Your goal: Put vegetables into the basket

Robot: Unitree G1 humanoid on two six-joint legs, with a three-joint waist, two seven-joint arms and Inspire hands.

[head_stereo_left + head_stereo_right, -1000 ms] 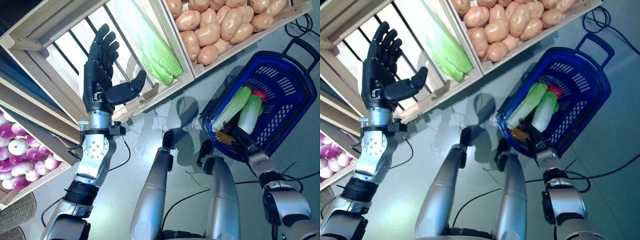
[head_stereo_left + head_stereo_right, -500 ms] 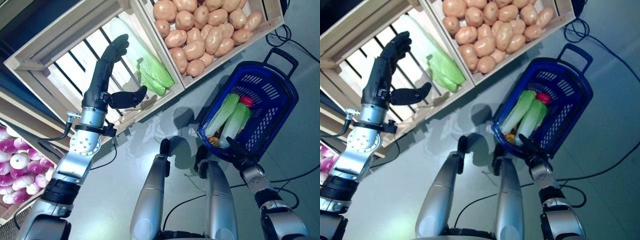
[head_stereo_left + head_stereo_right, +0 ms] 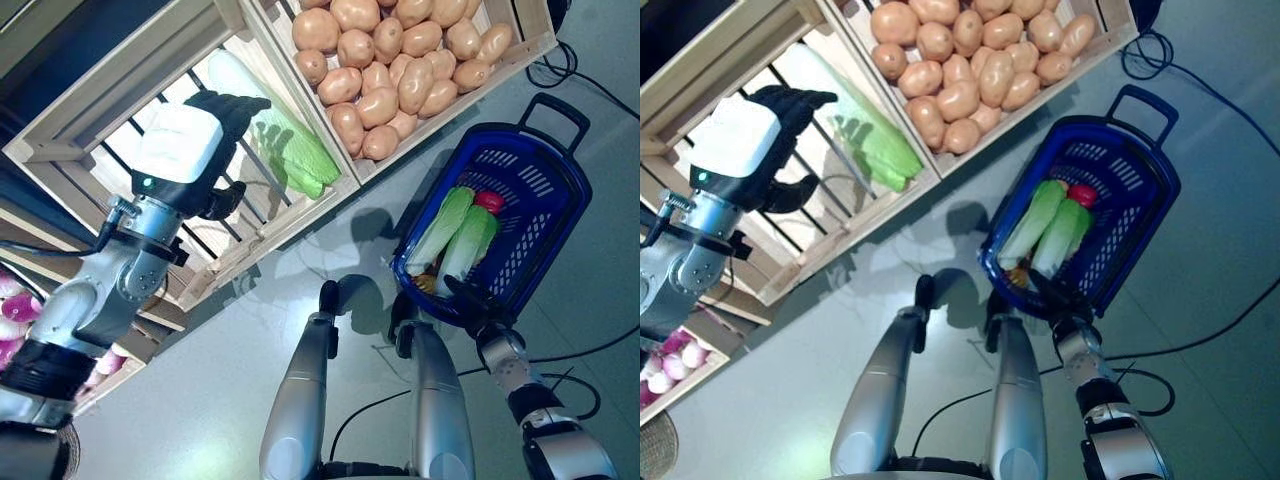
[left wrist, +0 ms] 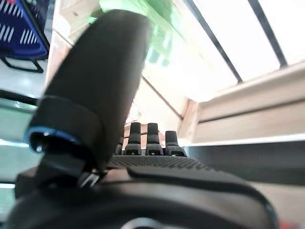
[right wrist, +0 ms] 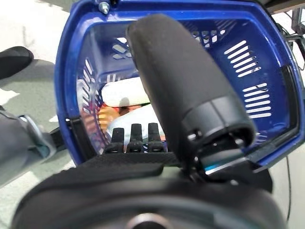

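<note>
Right hand (image 5: 157, 143) is open over basket (image 3: 560, 170) holding cabbages (image 3: 455, 235).

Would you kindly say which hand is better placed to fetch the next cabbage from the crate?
The left hand: it hovers open over the crate's cabbage. The right hand is at the blue basket, open over its near end.

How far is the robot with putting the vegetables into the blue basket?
Done: two green cabbages and a red vegetable lie in the blue plastic basket, which the right hand is open above. In hand: the left hand reaches, empty, toward the cabbage in the wooden crate. Left: grasping and carrying it over.
</note>
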